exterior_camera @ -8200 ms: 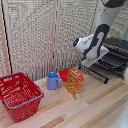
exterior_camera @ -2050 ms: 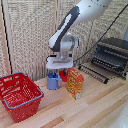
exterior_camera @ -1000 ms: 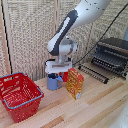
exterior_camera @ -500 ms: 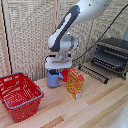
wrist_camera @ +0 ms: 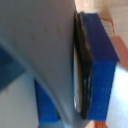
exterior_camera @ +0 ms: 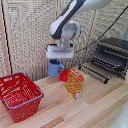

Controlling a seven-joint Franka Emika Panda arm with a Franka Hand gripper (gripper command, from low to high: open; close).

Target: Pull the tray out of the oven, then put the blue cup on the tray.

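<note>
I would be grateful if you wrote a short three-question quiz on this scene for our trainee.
1. True or false: the blue plastic cup stands inside the red wire basket.
2. The flat wire tray is: A) fully inside the dark toaster oven; B) pulled out in front of it; C) lying on the basket.
3. What do the fingers of the gripper hold?

Key: 1 false, it hangs under the gripper beside the basket; 2 B; 3 the blue plastic cup, lifted off the wooden table.
</note>
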